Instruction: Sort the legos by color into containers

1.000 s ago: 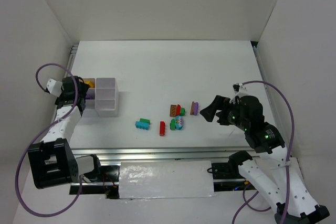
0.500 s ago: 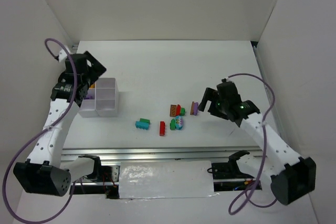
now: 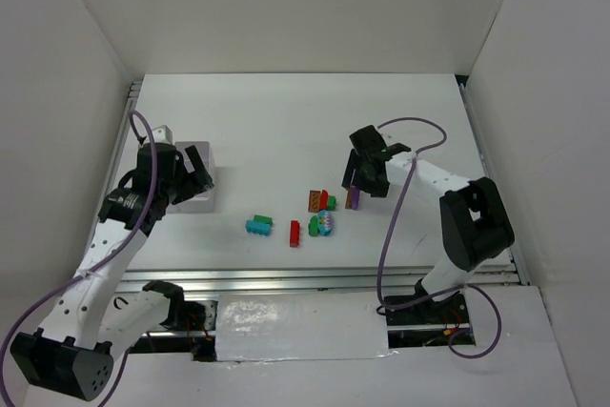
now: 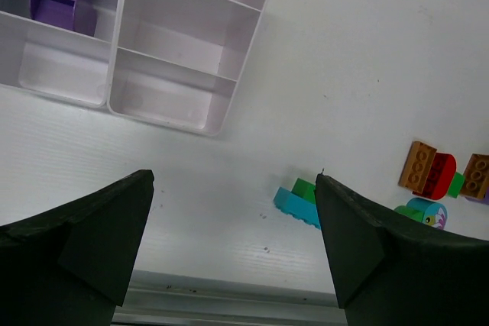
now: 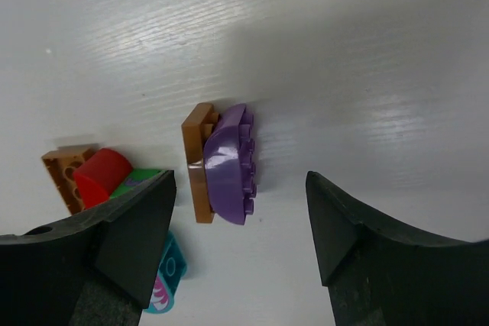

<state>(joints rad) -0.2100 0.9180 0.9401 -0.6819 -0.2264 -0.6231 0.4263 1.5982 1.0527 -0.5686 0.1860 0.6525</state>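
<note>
From above, the left arm [image 3: 114, 235] covers most of the tray [image 3: 203, 200], hiding what its compartments hold. In the left wrist view the tray [image 4: 179, 32] runs off the top and left edges; in the right wrist view the right fingers [image 5: 99, 250] half hide a teal brick [image 5: 170, 284]

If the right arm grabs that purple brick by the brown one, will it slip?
Likely rigid: the purple brick looks like hard moulded plastic. Its glossy domed face may slip between the fingers. The brown piece sits flush against it, possibly joined, so it may lift too.
</note>
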